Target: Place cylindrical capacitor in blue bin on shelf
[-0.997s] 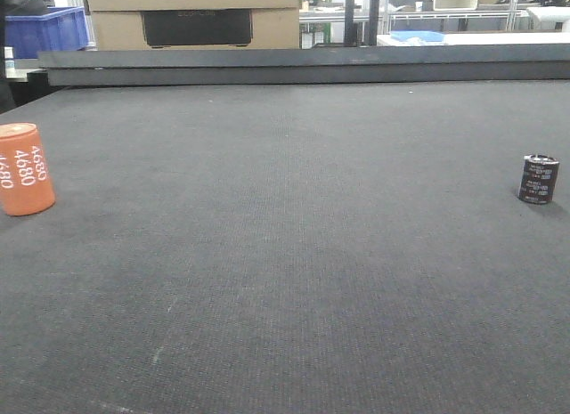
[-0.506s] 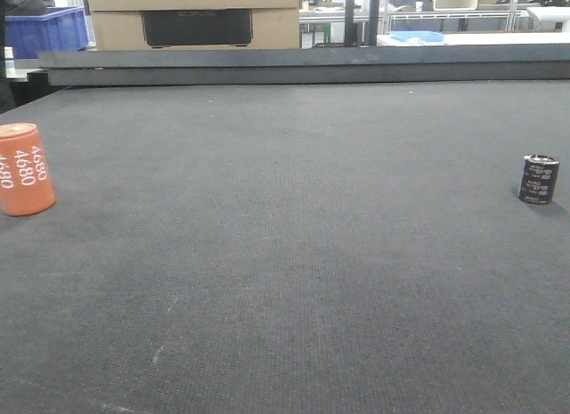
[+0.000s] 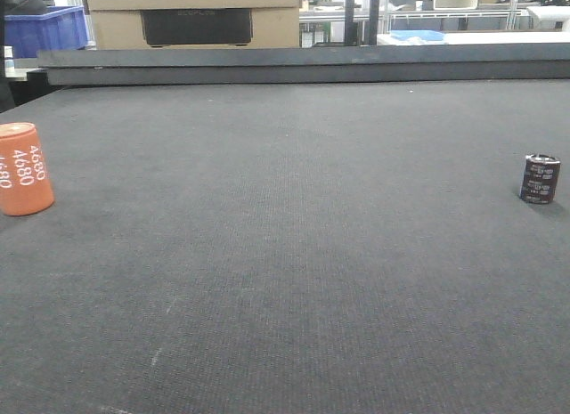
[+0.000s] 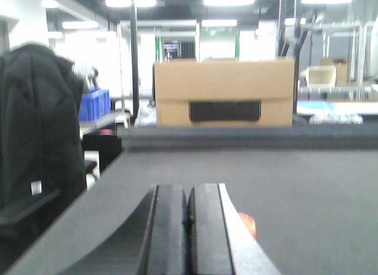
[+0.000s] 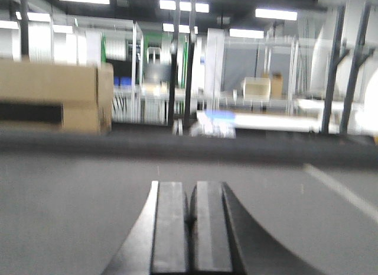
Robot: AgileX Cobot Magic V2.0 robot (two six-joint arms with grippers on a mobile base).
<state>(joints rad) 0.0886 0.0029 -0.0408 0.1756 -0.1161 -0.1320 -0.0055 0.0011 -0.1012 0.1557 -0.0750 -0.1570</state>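
The cylindrical capacitor (image 3: 540, 179), a small squat black cylinder with a silvery top rim, stands upright on the dark mat at the far right of the front view. Neither gripper shows in that view. In the left wrist view my left gripper (image 4: 188, 193) is shut, pads pressed together with nothing between them, low over the mat. My right gripper (image 5: 191, 191) is likewise shut and empty in the blurred right wrist view. The capacitor appears in neither wrist view. The blue bin is in view at the far back left of the front view.
An orange cylinder marked 4680 (image 3: 24, 168) stands at the mat's left edge; its top peeks out beside the left fingers (image 4: 248, 223). A raised dark ledge (image 3: 303, 65) bounds the far side. Behind it sit a cardboard box (image 3: 194, 17) and the blue bin (image 3: 46, 29).
The front view has crept very slightly, so both cylinders sit a touch nearer the frame edges. Nothing on the mat has moved.
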